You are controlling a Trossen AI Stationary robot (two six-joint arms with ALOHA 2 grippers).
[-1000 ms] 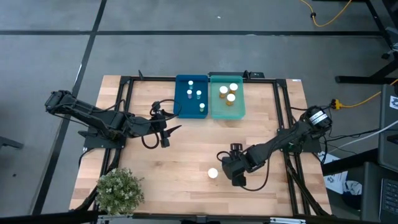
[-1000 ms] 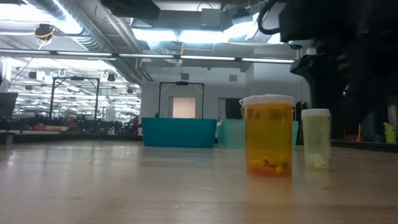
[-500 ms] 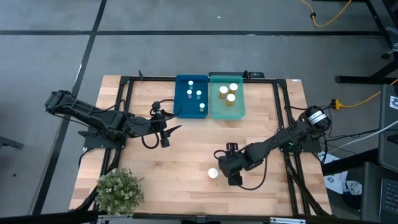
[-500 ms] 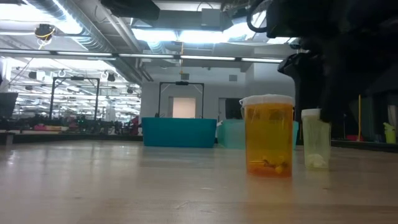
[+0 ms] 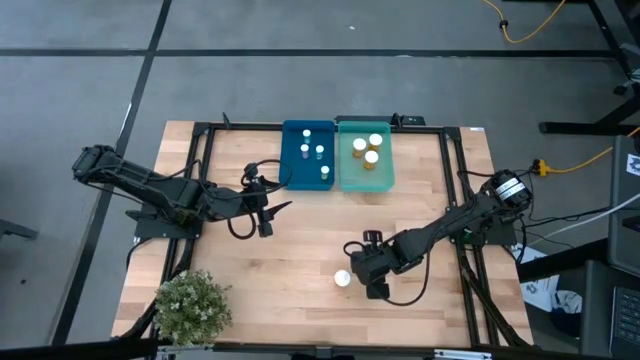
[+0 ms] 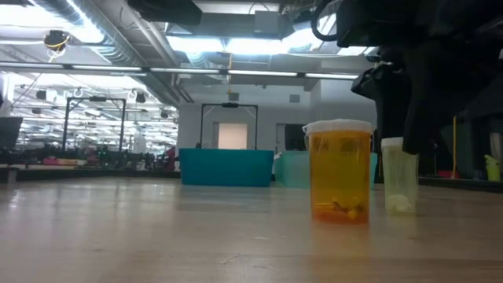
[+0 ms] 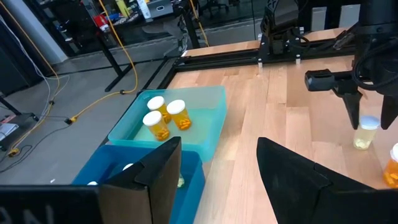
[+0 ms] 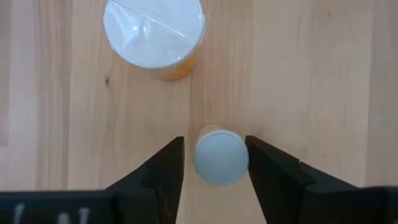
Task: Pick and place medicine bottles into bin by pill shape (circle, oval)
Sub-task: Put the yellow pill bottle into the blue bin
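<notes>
A slim pale bottle with a white cap (image 8: 221, 155) stands upright on the table; it also shows in the low view (image 6: 399, 179). My right gripper (image 8: 215, 163) is open and points down over it, one finger on each side of the cap; in the high view (image 5: 366, 274) it hides the bottle. A wider amber bottle (image 8: 155, 34) stands upright just beside it, toward the table's left (image 5: 342, 278). My left gripper (image 5: 275, 209) is open and empty, left of the table's middle.
A blue bin (image 5: 307, 155) with small bottles and a teal bin (image 5: 365, 157) with amber bottles stand side by side at the table's far edge. A potted plant (image 5: 190, 305) stands at the near left corner. Bare wood lies between the arms.
My right gripper has gone toward the table's left edge and now stands over the slim bottle, its fingers on either side of the cap. Both bottles have stayed where they were.
</notes>
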